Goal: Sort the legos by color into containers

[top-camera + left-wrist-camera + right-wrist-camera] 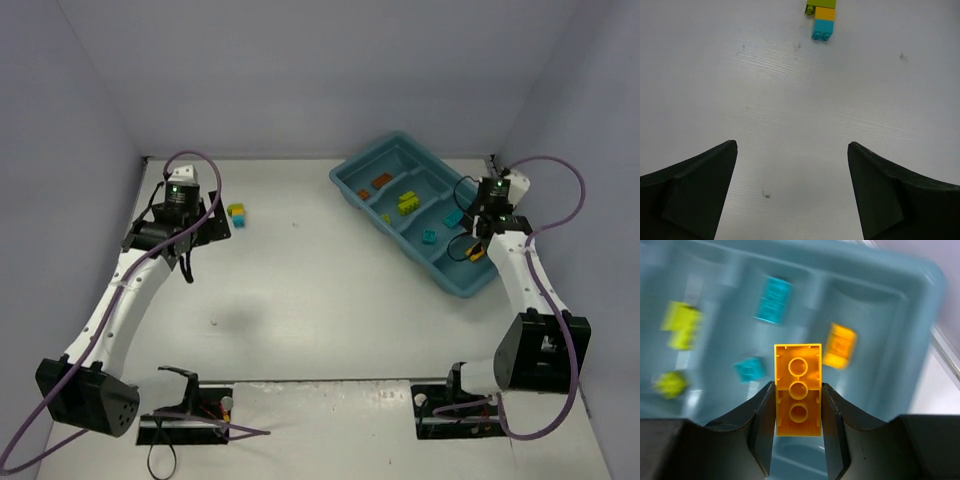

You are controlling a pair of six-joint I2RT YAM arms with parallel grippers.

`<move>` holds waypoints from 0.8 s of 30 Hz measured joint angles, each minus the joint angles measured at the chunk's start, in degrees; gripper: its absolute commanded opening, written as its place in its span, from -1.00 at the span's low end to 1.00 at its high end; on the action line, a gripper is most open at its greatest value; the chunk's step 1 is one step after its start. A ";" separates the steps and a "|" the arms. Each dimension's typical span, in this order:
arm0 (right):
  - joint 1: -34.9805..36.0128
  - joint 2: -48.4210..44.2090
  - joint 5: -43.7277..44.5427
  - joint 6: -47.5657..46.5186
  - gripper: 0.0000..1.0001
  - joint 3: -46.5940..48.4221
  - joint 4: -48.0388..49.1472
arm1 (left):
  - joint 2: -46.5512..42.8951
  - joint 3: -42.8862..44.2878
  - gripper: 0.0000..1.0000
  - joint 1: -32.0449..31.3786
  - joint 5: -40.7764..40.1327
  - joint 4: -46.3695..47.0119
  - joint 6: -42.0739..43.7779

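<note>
The right pincer point(798, 390) is squeezing a yellow brick point(798, 375) by its long sides, just above the tray point(920, 300). If it is letting go over the wrong spot, the brick could be dropping in with the blue bricks point(772, 306), not beside the other yellow one point(840, 346) in the end part. The brick is shiny and hollow underneath, with three little rings showing. The left pincer point(791, 145) is wide open, holding nothing, hanging over the tabletop point(790, 90) near a three-colour stack point(822, 20).
</note>
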 measured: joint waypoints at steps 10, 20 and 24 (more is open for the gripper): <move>-5.92 5.44 -5.01 3.63 -0.34 -3.69 -3.54 | 9.64 3.67 0.70 -0.04 1.40 0.85 -0.63; -6.64 7.28 -6.49 4.72 0.26 -3.76 -3.48 | 20.15 10.16 0.71 -0.04 2.60 3.48 -0.57; -6.64 5.07 -7.58 4.33 0.26 -3.76 -3.48 | 25.70 12.52 0.68 -0.04 2.82 4.50 -0.61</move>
